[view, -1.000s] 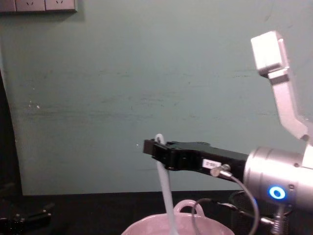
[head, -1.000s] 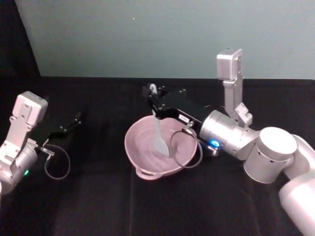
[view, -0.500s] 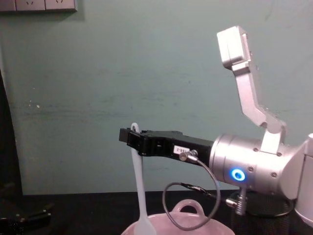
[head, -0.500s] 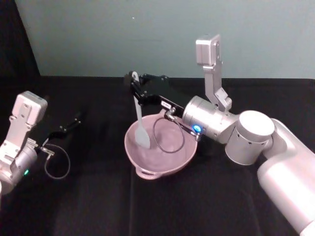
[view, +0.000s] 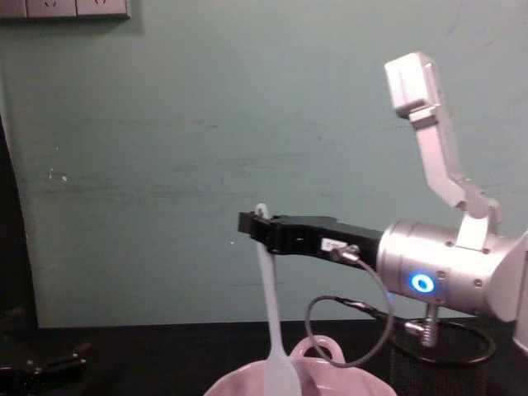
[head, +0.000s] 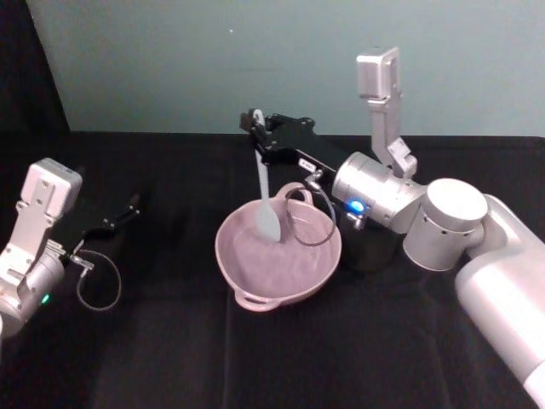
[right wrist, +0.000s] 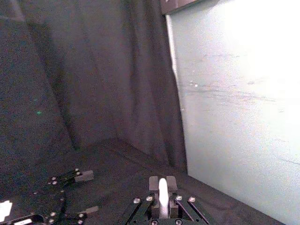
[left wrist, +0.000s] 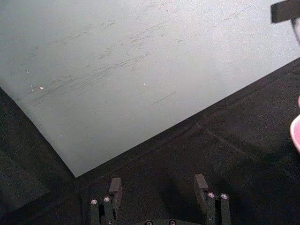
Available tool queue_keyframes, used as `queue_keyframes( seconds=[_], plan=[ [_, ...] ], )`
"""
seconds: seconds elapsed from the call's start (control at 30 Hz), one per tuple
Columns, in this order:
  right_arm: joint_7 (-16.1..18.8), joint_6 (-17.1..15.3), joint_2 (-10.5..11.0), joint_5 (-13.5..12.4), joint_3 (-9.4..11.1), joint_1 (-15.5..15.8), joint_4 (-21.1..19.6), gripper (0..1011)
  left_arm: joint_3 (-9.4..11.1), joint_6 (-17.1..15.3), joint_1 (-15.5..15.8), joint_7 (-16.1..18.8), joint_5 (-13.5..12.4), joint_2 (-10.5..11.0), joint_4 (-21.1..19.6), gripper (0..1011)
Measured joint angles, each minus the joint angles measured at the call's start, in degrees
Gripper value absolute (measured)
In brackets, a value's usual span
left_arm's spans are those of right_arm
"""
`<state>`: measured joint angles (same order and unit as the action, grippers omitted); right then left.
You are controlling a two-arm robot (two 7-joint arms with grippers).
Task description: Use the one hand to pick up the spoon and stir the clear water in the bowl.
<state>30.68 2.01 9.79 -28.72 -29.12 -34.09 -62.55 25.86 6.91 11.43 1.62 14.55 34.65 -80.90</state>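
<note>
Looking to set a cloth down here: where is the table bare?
Bare tabletop runs along the near edge in front of the bowl, and between the bowl and the parked left gripper. Crowded: the bowl's right side, with the mesh cup and right arm; above it, the right gripper holds the spoon.

Black right claw [head: 258,129], silver wrist [head: 380,189], blue ring [head: 356,205]

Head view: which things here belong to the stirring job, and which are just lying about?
In the job:
- right gripper, shut on the spoon's handle top
- spoon, hanging down into the bowl
- bowl, pink

Lying about:
- wire-mesh cup, black, right of the bowl
- left gripper, open, parked far left
</note>
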Motion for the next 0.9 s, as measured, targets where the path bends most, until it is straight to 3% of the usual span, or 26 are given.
queue_keyframes(
  seconds=[0.27, 0.57, 0.9],
  plan=[
    [-1.9, -1.2, 3.3, 0.0, 1.9, 3.8, -6.1, 107, 0.0, 0.0, 0.0, 0.0, 0.0, 0.0, 0.0, 1011],
    [-2.9, -2.9, 6.1, -0.1, 2.6, 7.9, -12.8, 107, 0.0, 0.0, 0.0, 0.0, 0.0, 0.0, 0.0, 1011],
    [-2.9, -3.7, 6.1, -0.3, 1.2, 9.6, -15.3, 107, 0.0, 0.0, 0.0, 0.0, 0.0, 0.0, 0.0, 1011]
  ],
)
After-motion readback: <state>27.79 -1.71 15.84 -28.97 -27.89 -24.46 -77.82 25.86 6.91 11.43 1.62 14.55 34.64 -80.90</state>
